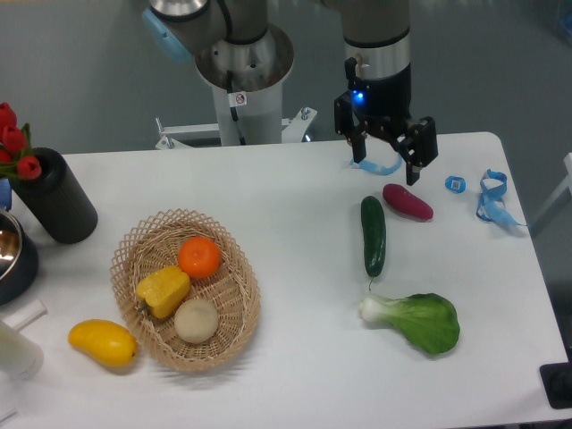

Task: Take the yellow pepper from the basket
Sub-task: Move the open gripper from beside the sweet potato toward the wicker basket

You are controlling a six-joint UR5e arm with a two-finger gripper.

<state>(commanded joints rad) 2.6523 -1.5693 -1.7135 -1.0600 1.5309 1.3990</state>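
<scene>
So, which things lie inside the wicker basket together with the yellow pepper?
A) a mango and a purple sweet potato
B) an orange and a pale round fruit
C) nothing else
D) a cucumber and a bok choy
B: inside the wicker basket, the orange and the pale round fruit sit beside the yellow pepper.

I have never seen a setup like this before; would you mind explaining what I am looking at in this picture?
This is a single view from a fixed camera looking down at a white table. The grey column at the top is a robot arm ending in a black two-finger gripper, open and holding nothing. At the left, a wicker basket holds a yellow pepper, an orange and a pale round fruit. A yellow mango-like fruit lies beside the basket. At the right lie a cucumber, a purple vegetable and a leafy green.
</scene>
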